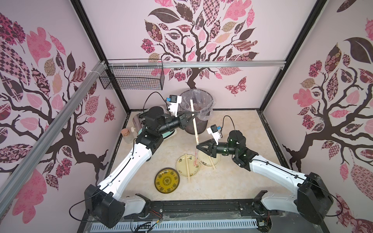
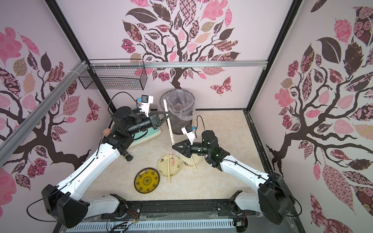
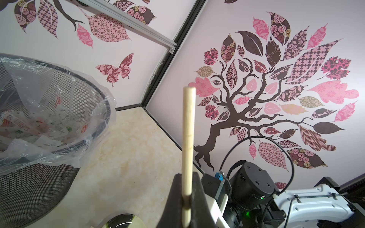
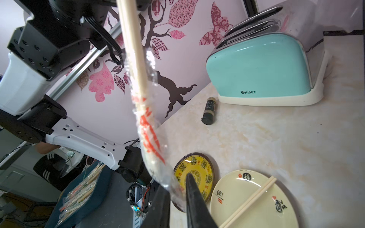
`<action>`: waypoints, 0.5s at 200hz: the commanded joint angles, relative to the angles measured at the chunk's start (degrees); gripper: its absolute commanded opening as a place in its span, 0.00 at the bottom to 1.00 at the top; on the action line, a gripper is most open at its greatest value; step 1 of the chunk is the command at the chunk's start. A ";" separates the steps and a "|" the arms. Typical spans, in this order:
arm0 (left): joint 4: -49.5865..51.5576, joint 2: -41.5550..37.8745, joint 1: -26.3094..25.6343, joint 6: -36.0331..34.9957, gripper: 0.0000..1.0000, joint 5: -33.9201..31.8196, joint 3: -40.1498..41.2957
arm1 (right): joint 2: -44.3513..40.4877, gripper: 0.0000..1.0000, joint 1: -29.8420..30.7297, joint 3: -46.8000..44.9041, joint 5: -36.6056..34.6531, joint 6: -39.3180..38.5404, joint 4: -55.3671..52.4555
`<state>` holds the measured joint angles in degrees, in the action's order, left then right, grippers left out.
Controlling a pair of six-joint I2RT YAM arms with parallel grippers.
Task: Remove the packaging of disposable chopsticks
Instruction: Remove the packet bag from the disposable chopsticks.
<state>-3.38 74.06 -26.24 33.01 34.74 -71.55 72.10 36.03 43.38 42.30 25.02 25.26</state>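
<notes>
Between my hands, chopsticks [image 1: 192, 107] half out of sleeve [image 4: 147, 126]; left hand [image 1: 194, 116] clamps them, right hand [image 1: 198, 146] pinches sleeve partway along. Next likely needs straight pull apart.

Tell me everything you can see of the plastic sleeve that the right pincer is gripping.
The sleeve is a thin, clear, crinkled plastic tube with orange-red print. It is off the table, slanting, and covers only the lower part of the pale wooden chopsticks. The right pincer pinches it partway along; the left pincer is shut on the bare wood above it.
</notes>
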 commanded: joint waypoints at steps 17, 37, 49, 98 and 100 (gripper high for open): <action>0.21 -0.83 0.10 -0.74 0.00 -0.26 -0.26 | -0.40 0.00 0.08 -1.59 -3.62 -1.28 -2.88; 0.30 -0.87 0.12 -0.98 0.00 -0.79 -0.21 | -2.31 0.00 0.07 -4.65 -6.03 -1.50 -4.02; 0.48 -0.71 0.16 -0.93 0.00 -0.99 -0.32 | -3.95 0.00 0.02 -6.45 -8.20 -1.71 -5.07; 2.15 -0.05 0.35 -1.33 0.00 -0.76 -0.13 | -11.94 0.00 0.06 -6.48 -19.12 -6.15 -14.96; 2.28 -0.08 0.39 -1.36 0.00 -0.65 0.02 | -12.21 0.00 0.04 -6.25 -19.70 -6.35 -15.21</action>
<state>-2.55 74.06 -26.24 32.86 34.11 -71.55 63.96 36.03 34.74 29.89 22.11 15.31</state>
